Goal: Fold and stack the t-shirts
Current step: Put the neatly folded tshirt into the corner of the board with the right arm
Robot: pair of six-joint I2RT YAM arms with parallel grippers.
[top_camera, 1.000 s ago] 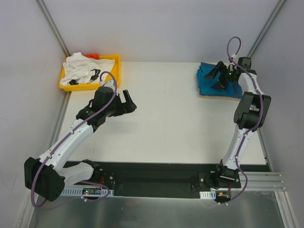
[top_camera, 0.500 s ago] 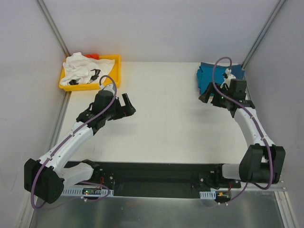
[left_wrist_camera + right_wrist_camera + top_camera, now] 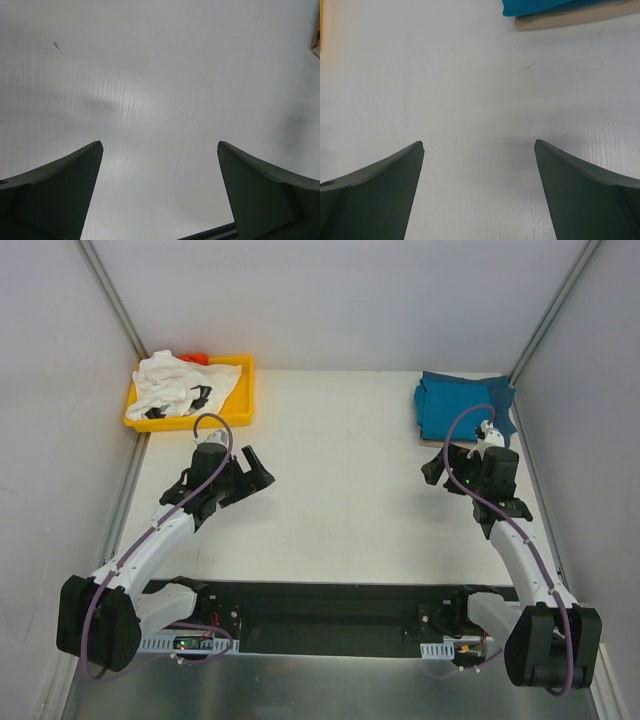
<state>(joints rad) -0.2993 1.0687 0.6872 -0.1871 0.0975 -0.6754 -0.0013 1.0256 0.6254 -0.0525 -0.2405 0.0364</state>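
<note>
A folded teal-blue t-shirt [image 3: 455, 408] lies at the table's back right, with darker blue cloth [image 3: 503, 418] showing at its right edge. Its near edge [image 3: 545, 6] shows at the top of the right wrist view. A crumpled white t-shirt with black marks [image 3: 178, 383] fills the yellow tray. My right gripper [image 3: 437, 469] hangs open in front of the blue pile, apart from it, with only bare table between its fingers [image 3: 479, 145]. My left gripper [image 3: 256, 471] is open over the table's left half, below the tray, with nothing in it [image 3: 160, 145].
The yellow tray [image 3: 246, 390] stands at the back left with something orange-red [image 3: 197, 358] at its far edge. A tan board [image 3: 570, 21] lies under the blue pile. Grey walls close in the table at the left, right and back.
My right arm has drawn back from over the blue pile towards the near side, leaving the pile uncovered. My left arm has pulled back a little towards its base. Both grippers stayed open.
</note>
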